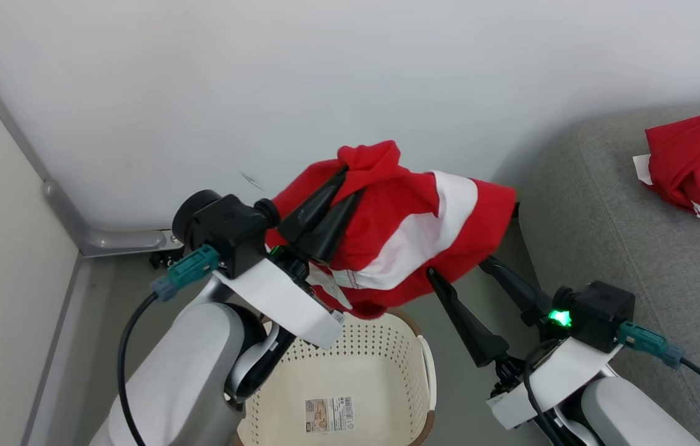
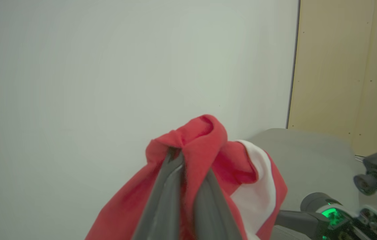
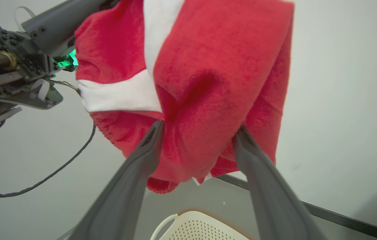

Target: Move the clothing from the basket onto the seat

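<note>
Holding clothing (image 1: 406, 229) over basket (image 1: 387, 347) | left pincer (image 1: 350, 183) clamped on it | right pincer (image 1: 456, 266) apart, tips partly hidden

Red clothing (image 1: 399, 229) of soft, fuzzy matt cloth with smoother white panels, a cream basket (image 1: 387, 353) of smooth perforated plastic bearing a paper label (image 1: 329, 414), a seat (image 1: 598, 235) of coarse grey woven fabric, matt dark fingers (image 1: 316, 207), a smooth matt white wall (image 1: 263, 74).
</note>
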